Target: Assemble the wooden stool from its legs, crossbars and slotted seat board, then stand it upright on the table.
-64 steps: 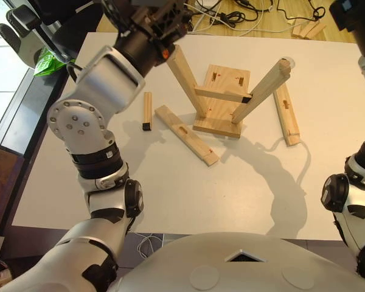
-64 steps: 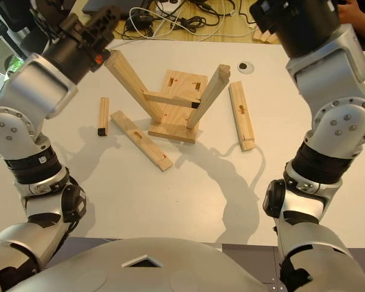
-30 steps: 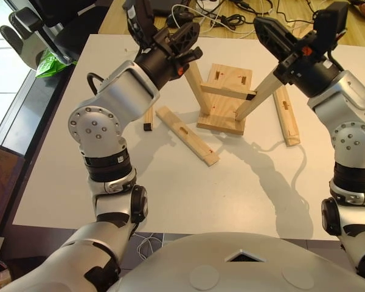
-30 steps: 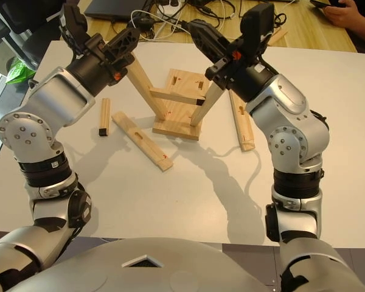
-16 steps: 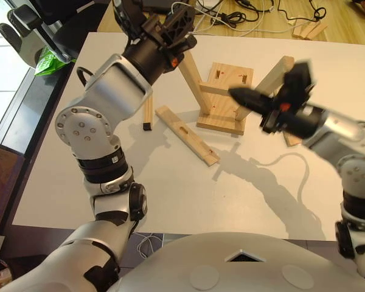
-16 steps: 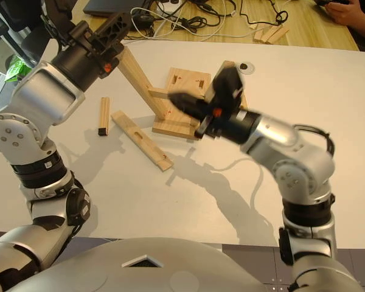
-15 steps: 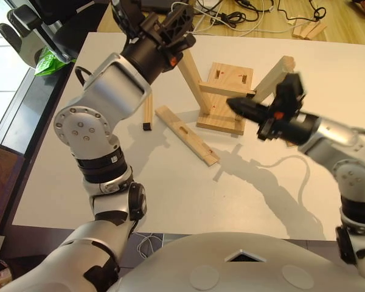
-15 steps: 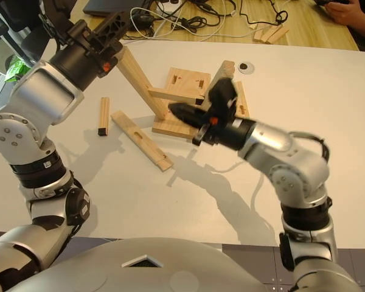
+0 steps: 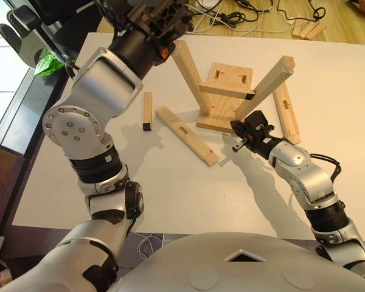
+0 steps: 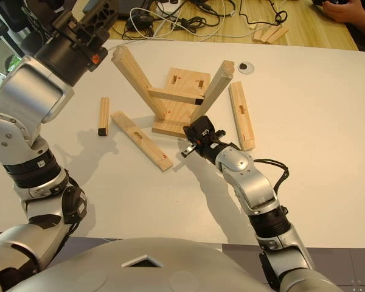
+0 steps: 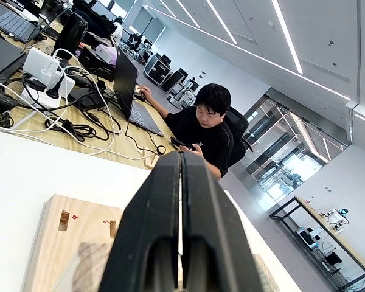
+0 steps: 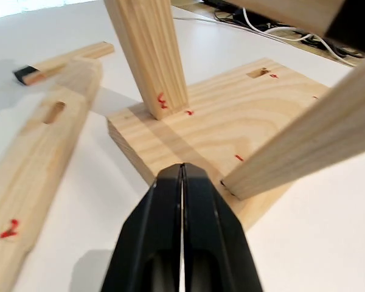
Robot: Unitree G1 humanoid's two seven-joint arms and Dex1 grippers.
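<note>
Just ahead of the right pincer, closed tight and empty, lies the seat board.

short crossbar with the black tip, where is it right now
In the left eye view the short crossbar lies flat on the table, on the robot's left, just left of the loose slotted leg.

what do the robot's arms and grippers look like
The left arm and right arm: silver shells with black joint bands; the left shows a round bolted cap. A black cable loops along the right arm. The left gripper and right gripper are black and tapered.
</note>
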